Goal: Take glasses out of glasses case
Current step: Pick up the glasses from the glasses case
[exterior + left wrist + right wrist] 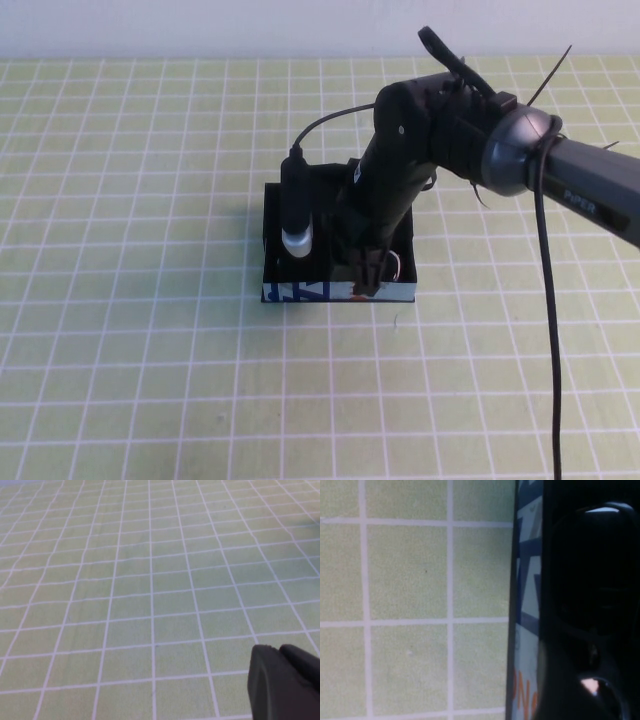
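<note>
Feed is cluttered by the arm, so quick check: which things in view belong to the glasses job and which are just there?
Job:
- black plastic-framed glasses, inside the case
- small rectangular black glasses case, white printed side facing the camera
- right end effector, lowered into the case

Just there:
- green grid-patterned table mat
- left end effector, over bare mat, away from the case

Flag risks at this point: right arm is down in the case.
1. The right gripper sits low inside the shallow glasses case; lifting may drag the box along.
2. The glasses lie tight to the printed wall, so a finger could snag it.
The left gripper hangs over bare mat.
</note>
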Robot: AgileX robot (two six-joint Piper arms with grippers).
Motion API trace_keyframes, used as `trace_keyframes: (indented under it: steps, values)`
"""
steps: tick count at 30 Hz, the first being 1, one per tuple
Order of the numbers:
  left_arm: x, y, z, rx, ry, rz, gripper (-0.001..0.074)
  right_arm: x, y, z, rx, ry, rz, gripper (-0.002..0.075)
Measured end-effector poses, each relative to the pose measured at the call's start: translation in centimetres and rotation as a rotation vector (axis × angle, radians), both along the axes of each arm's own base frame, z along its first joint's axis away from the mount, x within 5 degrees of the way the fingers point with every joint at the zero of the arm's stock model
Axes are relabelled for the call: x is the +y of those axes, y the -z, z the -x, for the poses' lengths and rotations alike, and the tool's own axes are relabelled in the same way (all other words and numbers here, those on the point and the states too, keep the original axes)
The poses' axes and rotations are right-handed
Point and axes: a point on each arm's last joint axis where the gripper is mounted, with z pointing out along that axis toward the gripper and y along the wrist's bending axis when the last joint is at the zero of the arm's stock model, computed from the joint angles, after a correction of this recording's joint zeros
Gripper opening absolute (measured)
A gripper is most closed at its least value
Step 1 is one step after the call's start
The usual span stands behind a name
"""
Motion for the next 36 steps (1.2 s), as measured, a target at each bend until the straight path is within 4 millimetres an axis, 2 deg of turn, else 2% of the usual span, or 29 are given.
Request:
trace_keyframes:
  steps: [14,21,28,36]
  values:
    - [0.0,0.0,0.0,0.0,0.0,0.0,-0.0004,-0.02,0.69,-0.44,-0.018,0.0,0.015,0.0257]
    - [0.0,0.0,0.0,0.0,0.0,0.0,-0.0004,0.16,-0.15,-0.75,-0.046,0.0,0.001,0.0257]
    - [0.0,0.0,0.0,0.0,0.0,0.0,-0.0004,0.1,-0.17,-0.75,-0.047,-0.003,0.009,0.0257]
    - [0.0,0.0,0.0,0.0,0.0,0.0,-0.0004,0.16,0.58,-0.89,-0.036,-0.004,0.021,0.0258]
